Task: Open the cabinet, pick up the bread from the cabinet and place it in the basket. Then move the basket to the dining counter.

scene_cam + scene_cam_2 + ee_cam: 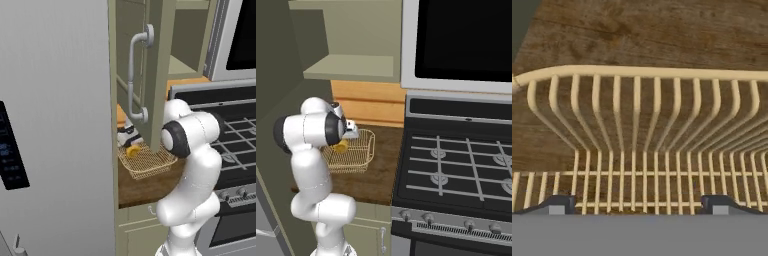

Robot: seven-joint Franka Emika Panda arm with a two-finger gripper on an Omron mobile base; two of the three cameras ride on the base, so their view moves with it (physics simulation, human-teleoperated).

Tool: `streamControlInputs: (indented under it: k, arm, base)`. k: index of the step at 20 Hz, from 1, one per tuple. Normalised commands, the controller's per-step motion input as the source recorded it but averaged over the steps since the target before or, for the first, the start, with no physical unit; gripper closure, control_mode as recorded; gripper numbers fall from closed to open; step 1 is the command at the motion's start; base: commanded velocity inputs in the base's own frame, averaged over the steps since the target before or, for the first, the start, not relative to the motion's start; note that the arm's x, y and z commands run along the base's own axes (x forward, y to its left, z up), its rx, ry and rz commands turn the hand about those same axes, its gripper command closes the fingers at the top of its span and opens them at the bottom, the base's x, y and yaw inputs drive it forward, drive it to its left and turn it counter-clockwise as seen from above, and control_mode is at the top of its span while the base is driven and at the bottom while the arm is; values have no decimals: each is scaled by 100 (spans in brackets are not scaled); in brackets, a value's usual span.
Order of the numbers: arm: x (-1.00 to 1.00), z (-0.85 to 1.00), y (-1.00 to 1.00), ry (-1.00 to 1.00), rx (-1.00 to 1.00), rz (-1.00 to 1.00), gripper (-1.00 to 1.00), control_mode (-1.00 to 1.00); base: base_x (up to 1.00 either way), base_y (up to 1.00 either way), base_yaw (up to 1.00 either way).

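The cabinet [161, 60] door is seen swung open above the counter [150, 186], its grey handle [135, 75] facing left. Below it, the basket [148, 162] is placed on the counter near the left edge, beside the stove [456, 170]. The bread [133, 150] is seen lying in the basket, at its left back corner. The gripper [637, 204] is held just over the basket, and the jaws are spread wide, holding nothing.
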Motion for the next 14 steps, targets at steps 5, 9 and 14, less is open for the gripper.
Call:
streamControlInputs:
  k: [5, 9, 14]
  arm:
    - [-81, 13, -54, -1, 9, 0, -100, -100]
    - [-38, 41, -48, -3, 5, 0, -100, -100]
    - [-71, 47, -21, -3, 4, 0, -100, -100]
  base:
    - [0, 0, 0]
    - [0, 0, 0]
    - [0, 0, 0]
